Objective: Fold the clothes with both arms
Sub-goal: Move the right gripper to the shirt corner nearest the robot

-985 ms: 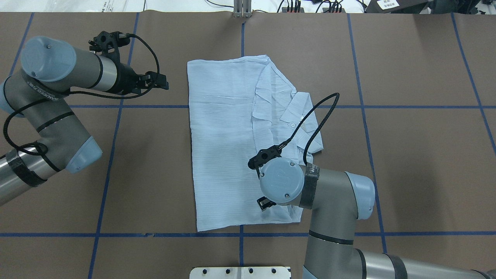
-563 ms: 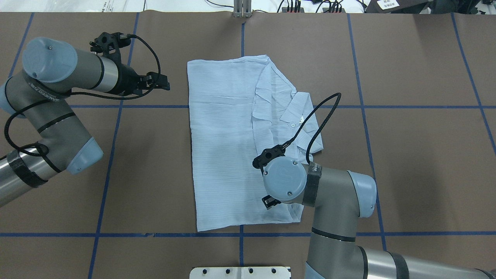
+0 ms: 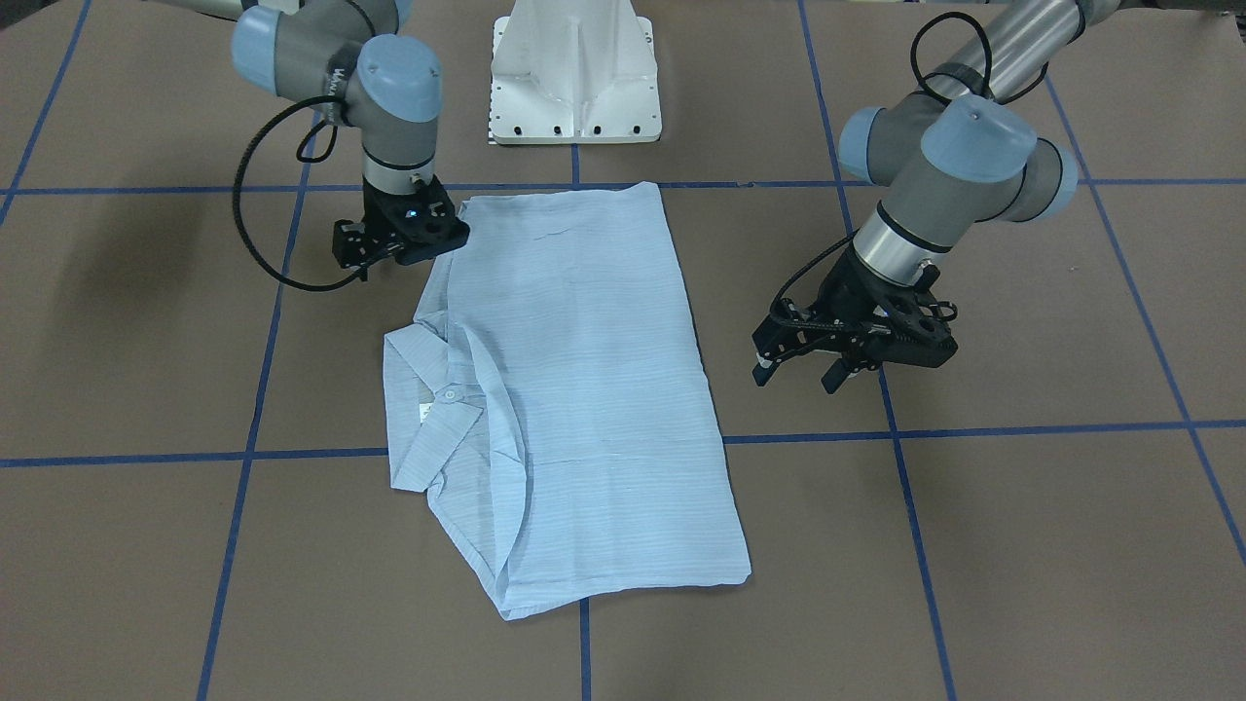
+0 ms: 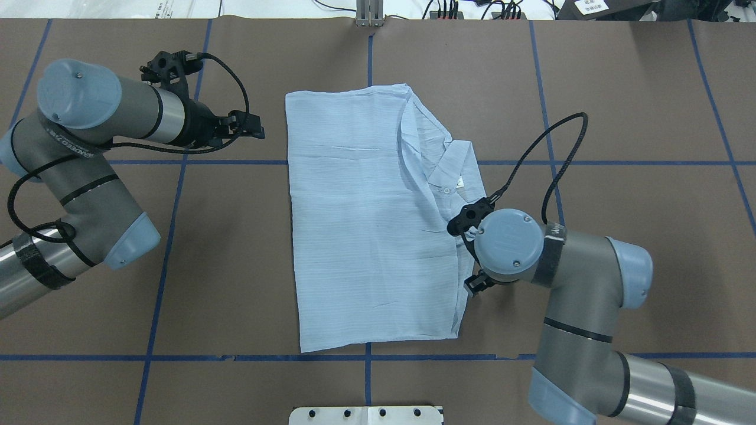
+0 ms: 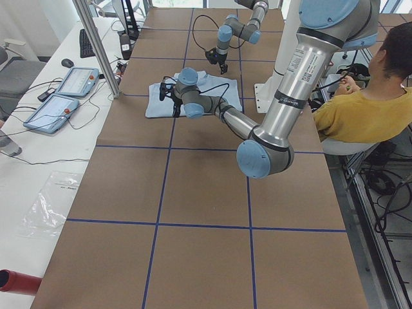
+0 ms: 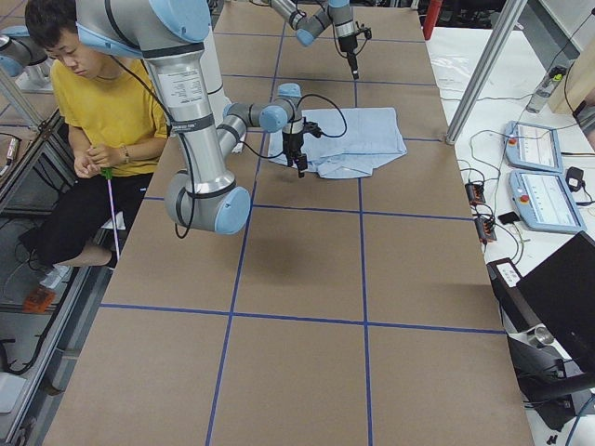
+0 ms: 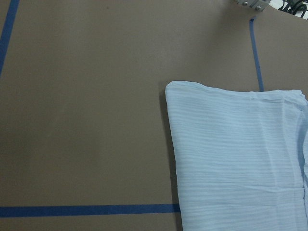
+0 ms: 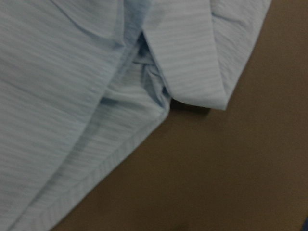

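Observation:
The light blue striped shirt (image 4: 360,236) lies folded flat mid-table, its collar and a white button (image 4: 447,190) on its right side; it also shows in the front view (image 3: 584,409). My right gripper (image 4: 475,283) hangs low at the shirt's right edge, mostly hidden under its wrist; in the front view (image 3: 399,248) it sits beside the shirt's corner, and it is open. The right wrist view shows the layered shirt fabric (image 8: 144,96) close up, with brown table beside it. My left gripper (image 3: 796,375) is open and empty, hovering off the shirt's left edge (image 4: 255,127).
The white pedestal base (image 3: 574,68) stands at the table's near edge. A metal post (image 4: 369,15) stands at the far edge. Blue tape lines (image 4: 366,357) cross the brown table. A person in yellow (image 6: 93,102) sits beside the robot.
My right arm has swung right, from over the shirt's lower middle to its right edge. The long crease down the shirt's right half has shifted right. The left gripper has barely moved.

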You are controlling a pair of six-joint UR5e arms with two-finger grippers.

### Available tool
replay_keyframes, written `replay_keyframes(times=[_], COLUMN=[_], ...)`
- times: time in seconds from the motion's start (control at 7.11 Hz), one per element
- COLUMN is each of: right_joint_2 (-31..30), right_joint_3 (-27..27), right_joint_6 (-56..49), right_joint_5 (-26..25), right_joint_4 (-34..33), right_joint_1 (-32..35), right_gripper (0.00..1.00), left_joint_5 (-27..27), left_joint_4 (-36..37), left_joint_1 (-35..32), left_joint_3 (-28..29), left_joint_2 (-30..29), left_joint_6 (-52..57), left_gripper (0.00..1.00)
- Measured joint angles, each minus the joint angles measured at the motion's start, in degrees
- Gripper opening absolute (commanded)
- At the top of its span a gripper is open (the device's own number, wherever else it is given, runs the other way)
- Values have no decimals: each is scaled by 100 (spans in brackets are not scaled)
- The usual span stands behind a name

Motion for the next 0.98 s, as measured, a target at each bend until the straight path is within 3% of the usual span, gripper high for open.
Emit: replay_keyframes(times=[0.42, 0.7, 0.98], right_joint_2=[-69, 147, 160], right_joint_3=[243, 220, 141], right_joint_6=[427, 2776, 6067], right_joint_5=[32, 26, -140], right_joint_4=[-3, 295, 1431], right_joint_1=[73, -143, -524], right_gripper=[100, 100, 95], left_joint_5=[-1, -13, -15], left_joint_4=[-9, 3, 1], left_joint_1=[10, 21, 31], left_joint_3=[-4, -24, -10], left_joint_2=[-7, -11, -10], left_joint_6=[-10, -12, -4], left_gripper=[99, 99, 99])
